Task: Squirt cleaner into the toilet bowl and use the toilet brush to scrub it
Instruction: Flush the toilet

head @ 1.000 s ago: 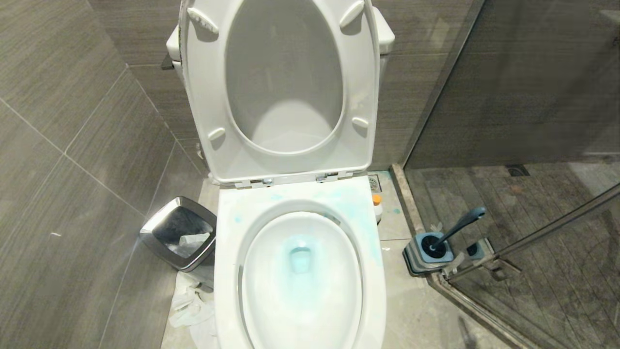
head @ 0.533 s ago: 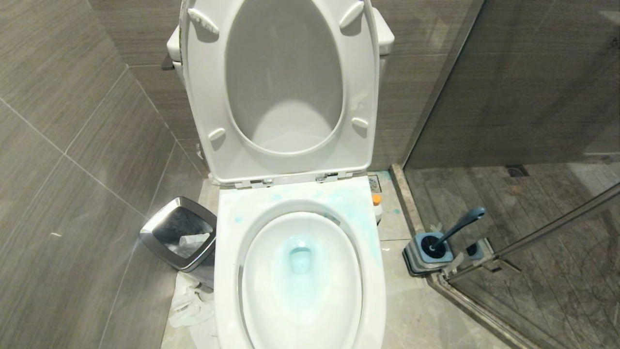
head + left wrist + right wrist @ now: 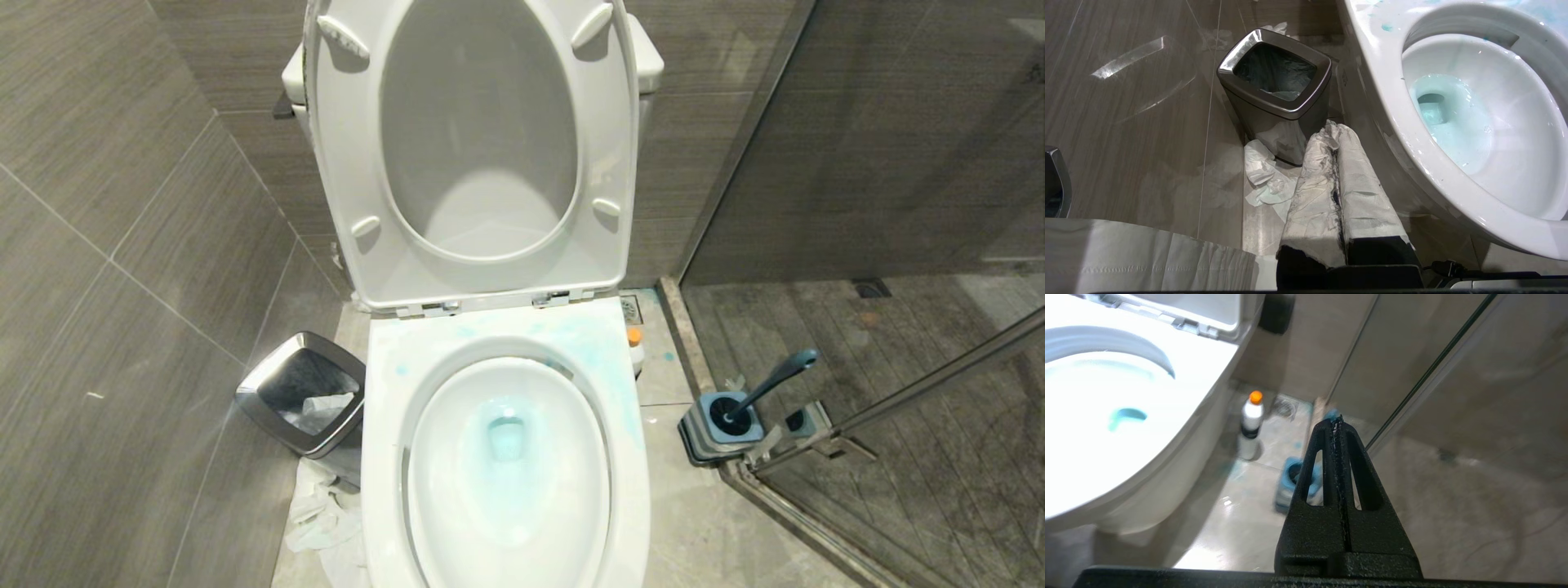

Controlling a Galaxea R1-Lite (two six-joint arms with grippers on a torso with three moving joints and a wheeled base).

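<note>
The toilet bowl (image 3: 441, 490) stands open with seat and lid up, blue-tinted water in its drain and blue smears on its rim. To the right of the toilet, the cleaner (image 3: 635, 347) stands upright on the floor. Further right, the toilet brush (image 3: 775, 377) sits in its square holder (image 3: 722, 425). Neither gripper shows in the head view. My left gripper (image 3: 1333, 128), its fingers wrapped in white, is shut and empty low beside the bowl (image 3: 1515, 122). My right gripper (image 3: 1337, 420) is shut and empty, above the floor near the holder (image 3: 1294, 482) and the cleaner (image 3: 1250, 424).
A silver-rimmed waste bin (image 3: 302, 392) stands left of the toilet, with crumpled tissue (image 3: 322, 514) on the floor in front of it. A glass shower door with a metal rail (image 3: 939, 384) closes off the right side. Grey tiled walls stand on the left and behind.
A faint dark shape on the floor at the head view's lower edge, right of the toilet, has gone. Toilet, bottle and brush have not moved.
</note>
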